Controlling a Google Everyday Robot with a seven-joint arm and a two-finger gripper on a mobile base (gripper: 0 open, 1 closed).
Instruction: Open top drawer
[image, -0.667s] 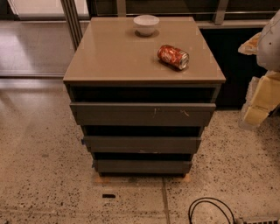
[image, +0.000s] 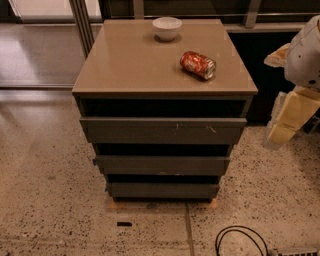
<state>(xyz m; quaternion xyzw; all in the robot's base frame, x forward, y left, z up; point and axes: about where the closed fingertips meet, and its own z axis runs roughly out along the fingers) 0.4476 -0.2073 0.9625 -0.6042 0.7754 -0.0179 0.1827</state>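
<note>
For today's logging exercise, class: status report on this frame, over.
Gripper at right, beside cabinet, not touching it. Top drawer untouched. Can, bowl on cabinet top; drawer front unobstructed.

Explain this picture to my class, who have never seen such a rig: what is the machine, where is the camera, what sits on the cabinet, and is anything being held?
The machine is a wheeled robot with one arm. Only part of the arm shows, as the white and cream shapes at the right edge. Its hand hangs low there, to the right of the cabinet. It touches nothing and seems to hold nothing.

There is just one picture, looking down on the cabinet from the front. Where the camera is mounted is not known.

On the cabinet's tan top, a white bowl stands near the back. A red can lies on its side toward the right.

Below are three dark drawers. The top drawer, the widest, with pale scratches on its front, is the one to be opened.
</note>
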